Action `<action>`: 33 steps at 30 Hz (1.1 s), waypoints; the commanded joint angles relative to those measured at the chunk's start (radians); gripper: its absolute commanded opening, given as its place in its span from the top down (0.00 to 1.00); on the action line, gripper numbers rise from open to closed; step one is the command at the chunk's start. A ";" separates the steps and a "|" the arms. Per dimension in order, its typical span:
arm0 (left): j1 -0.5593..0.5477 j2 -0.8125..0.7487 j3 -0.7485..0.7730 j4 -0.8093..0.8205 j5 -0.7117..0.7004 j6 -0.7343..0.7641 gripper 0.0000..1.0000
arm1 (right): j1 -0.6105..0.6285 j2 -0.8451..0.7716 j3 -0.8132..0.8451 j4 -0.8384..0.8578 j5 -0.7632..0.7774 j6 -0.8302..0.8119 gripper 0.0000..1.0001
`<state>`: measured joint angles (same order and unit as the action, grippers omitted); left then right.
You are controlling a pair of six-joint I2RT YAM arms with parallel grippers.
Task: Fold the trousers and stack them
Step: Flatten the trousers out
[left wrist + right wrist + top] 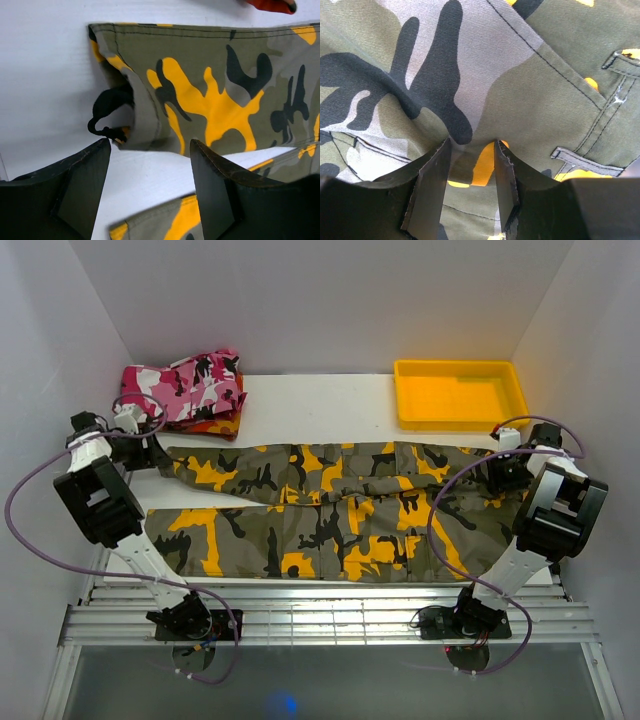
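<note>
As the trousers (330,510) lay at full length across the middle of the top view, waist at the right and 2 legs running to the left, no fold was evident. The upper leg lay parted from the lower one toward the cuffs, with a strip of the white table (320,405) showing between them at the left of the frame. On this evidence the task was judged to stand at an early stage, with both the folding and the stacking left to do.

The left gripper (152,453) stood at the cuff of the upper leg, at the left of the frame. In the left wrist view its fingers were spread wide and released, with nothing between them, and the cuff (125,100) lay just beyond the tips. The right gripper (505,472) sat over the waist end at the right. In the right wrist view its fingers stood partly apart with cloth puckered at the tips. Whether they grasped it could not be told.

A pink camouflage garment (190,385) lay at the upper left on a red-orange garment (215,427), probably the stacking place. A yellow tray (458,393) stood at the upper right.
</note>
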<state>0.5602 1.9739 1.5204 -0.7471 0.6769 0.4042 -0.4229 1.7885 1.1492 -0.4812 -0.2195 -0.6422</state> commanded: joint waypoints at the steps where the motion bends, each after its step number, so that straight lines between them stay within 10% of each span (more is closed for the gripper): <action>1: 0.029 0.069 0.081 0.019 0.107 0.103 0.24 | 0.004 -0.011 0.032 -0.046 -0.027 0.006 0.53; 8: 0.032 0.193 0.165 -0.021 0.246 0.170 0.36 | 0.004 0.008 0.058 -0.056 -0.015 -0.001 0.53; 13: 0.027 0.334 0.438 -0.265 0.152 0.046 1.00 | 0.004 0.006 0.067 -0.063 -0.017 -0.001 0.53; 18: 0.033 0.401 0.696 -0.538 -0.029 -0.074 1.00 | 0.004 -0.003 0.069 -0.057 0.000 0.003 0.55; 20: 0.035 0.350 0.647 -0.543 -0.062 -0.111 1.00 | 0.004 -0.009 0.058 -0.054 0.003 0.001 0.56; 22: 0.035 0.315 0.544 -0.520 -0.074 -0.117 0.61 | 0.006 -0.011 0.046 -0.048 0.000 -0.001 0.53; 25: 0.035 0.246 0.389 -0.453 -0.118 -0.091 0.42 | 0.006 -0.011 0.049 -0.049 -0.001 -0.002 0.51; 33: 0.030 -0.171 0.052 -0.246 -0.109 0.103 0.38 | 0.006 -0.135 0.116 -0.144 -0.067 -0.083 0.37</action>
<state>0.5961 2.0235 1.6276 -1.0492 0.5480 0.3828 -0.4221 1.7565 1.1973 -0.5621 -0.2363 -0.6693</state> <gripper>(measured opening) 0.626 0.630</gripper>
